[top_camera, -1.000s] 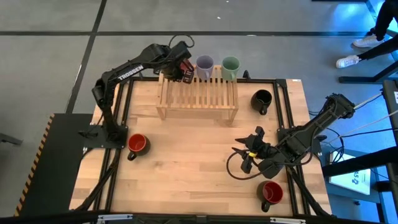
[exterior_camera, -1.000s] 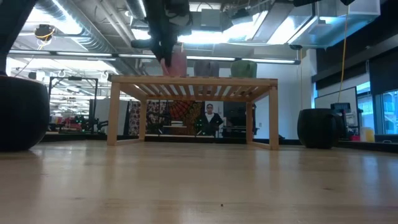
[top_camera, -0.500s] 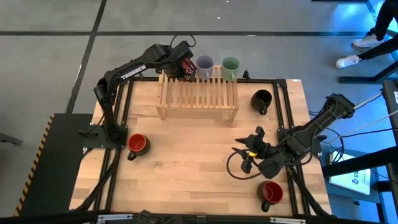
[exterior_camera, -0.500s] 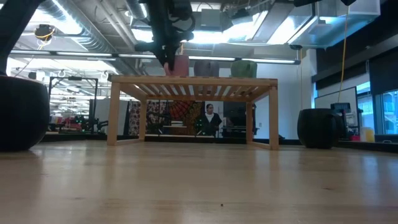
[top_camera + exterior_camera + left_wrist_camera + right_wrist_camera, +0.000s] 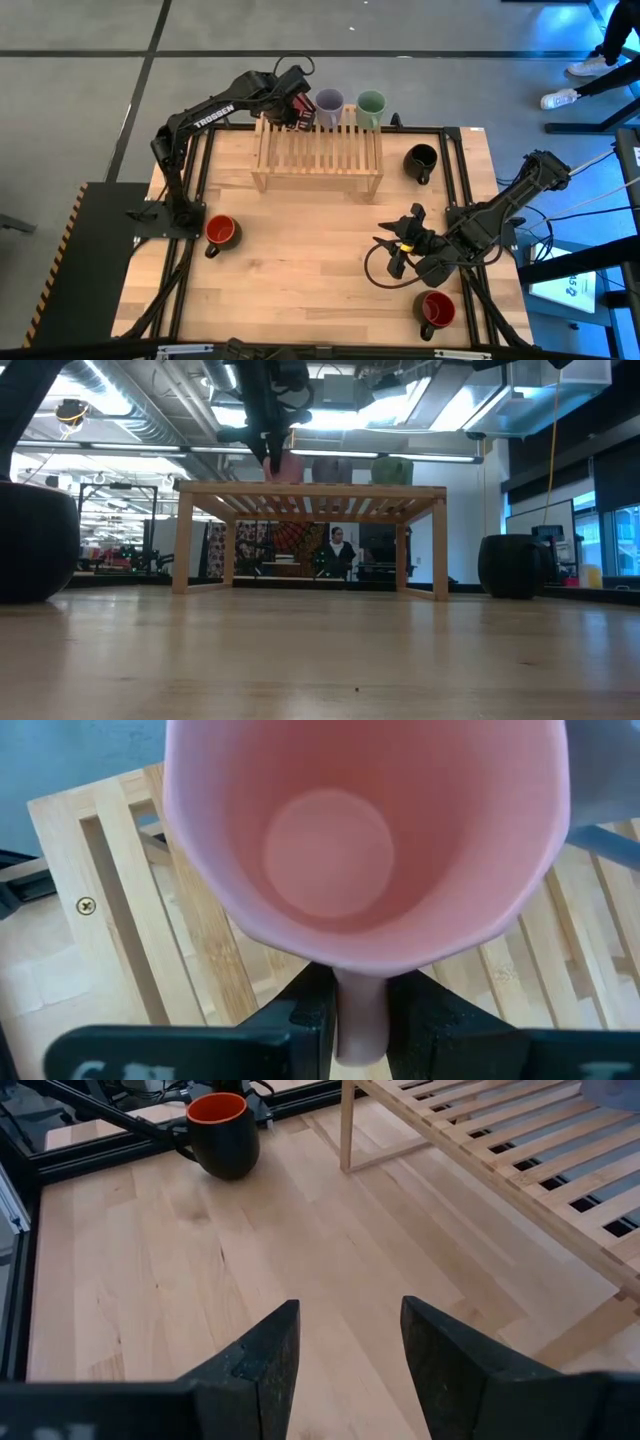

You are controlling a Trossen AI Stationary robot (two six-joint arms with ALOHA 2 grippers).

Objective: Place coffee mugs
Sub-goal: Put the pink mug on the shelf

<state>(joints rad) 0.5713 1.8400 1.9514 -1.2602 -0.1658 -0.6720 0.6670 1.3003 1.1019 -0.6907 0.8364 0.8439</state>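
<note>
The left gripper (image 5: 360, 1020) pinches the pink mug (image 5: 365, 840) by its handle — right over the back of the wooden rack (image 5: 318, 155), beside the lavender mug (image 5: 329, 103). The right gripper (image 5: 345, 1350) waits high over the table (image 5: 300, 260) — fingers spread.

Smooth pink mug (image 5: 360, 840), slatted wooden rack (image 5: 318, 150)

"TROSSEN" on the left arm (image 5: 205, 113)
</note>
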